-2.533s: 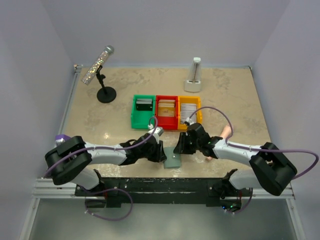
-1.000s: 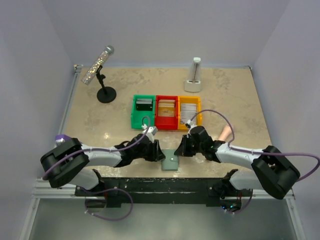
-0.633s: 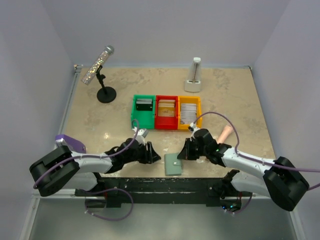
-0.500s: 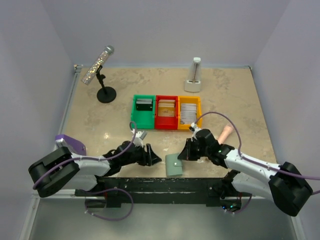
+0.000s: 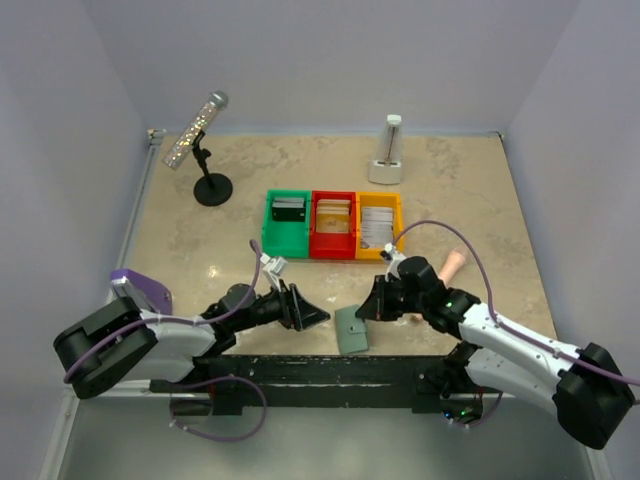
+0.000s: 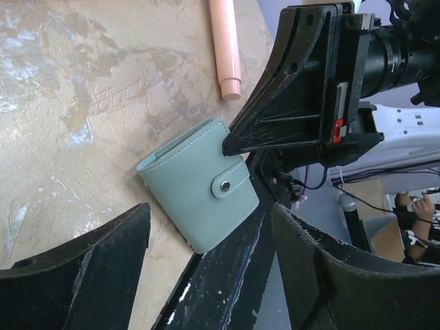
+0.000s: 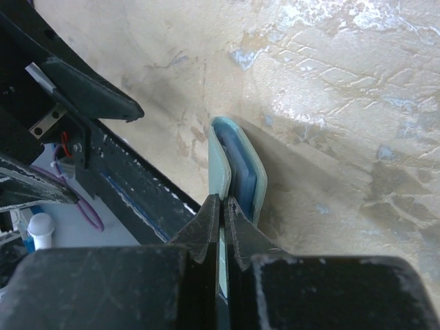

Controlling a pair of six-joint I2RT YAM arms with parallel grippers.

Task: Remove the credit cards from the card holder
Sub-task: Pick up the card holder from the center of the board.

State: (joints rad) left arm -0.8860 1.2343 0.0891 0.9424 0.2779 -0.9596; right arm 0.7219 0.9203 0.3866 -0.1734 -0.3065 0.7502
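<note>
The card holder [image 5: 351, 330], a pale blue-grey wallet with a snap tab [image 6: 227, 184], stands on edge at the table's near edge. My right gripper [image 5: 364, 309] is shut on one of its panels [image 7: 220, 203]. Blue inner leaves [image 7: 245, 177] show between the two panels, and I cannot tell whether they are credit cards. My left gripper [image 5: 313, 316] is open, a short way left of the card holder [image 6: 192, 192], with nothing between its fingers [image 6: 103, 268]. Cards lie in the bins: a dark one [image 5: 288, 208], a tan one [image 5: 333, 215] and a whitish one [image 5: 375, 219].
Green [image 5: 268, 238], red [image 5: 333, 251] and yellow [image 5: 398, 238] bins stand in a row at mid-table. A pink stick [image 5: 453, 265] lies behind my right arm. A glittery microphone on a stand [image 5: 211, 186] and a white metronome-like object [image 5: 388, 152] stand at the back. The black frame rail [image 5: 320, 368] runs along the near edge.
My left gripper let go of the card holder, opened wide and drew back to the left. My right gripper closed on the holder, and it shifted slightly toward the near edge.
</note>
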